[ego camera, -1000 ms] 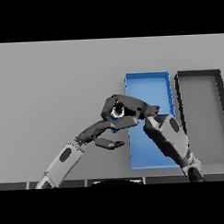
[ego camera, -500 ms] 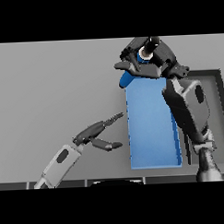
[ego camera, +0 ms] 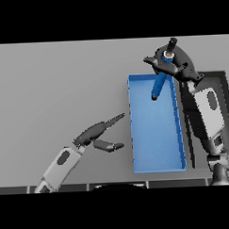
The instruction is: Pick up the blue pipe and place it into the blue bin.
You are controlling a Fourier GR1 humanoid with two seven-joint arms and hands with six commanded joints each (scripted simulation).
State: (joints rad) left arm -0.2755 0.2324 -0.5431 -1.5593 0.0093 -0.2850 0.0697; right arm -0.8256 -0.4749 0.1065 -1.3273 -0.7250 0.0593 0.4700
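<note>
On the left part of the desk [ego camera: 49, 91], toward its near edge, the left hand [ego camera: 99, 136] hangs idle with straight, relaxed fingers and the thumb spread apart from them, holding nothing and its fingertips just short of the blue bin. To its right the blue bin [ego camera: 134, 129] lies lengthwise from the near edge toward the far edge, and its floor looks bare. Above the far end of that bin, the right hand [ego camera: 176, 65] has its fingers curled round the upper end of the blue pipe [ego camera: 159, 83], which hangs tilted, its lower end pointing down into the bin's far part; whether the tip touches the floor or hovers above it cannot be told. Just beside the blue bin, along the desk's right edge, sits a dark bin [ego camera: 224, 90], partly hidden by the right arm. By my judgement the pick-up is done and the carry nearly so: the pipe is lifted and sits over its target. What is left is lowering it, opening the fingers, and letting it lie inside the blue bin.
</note>
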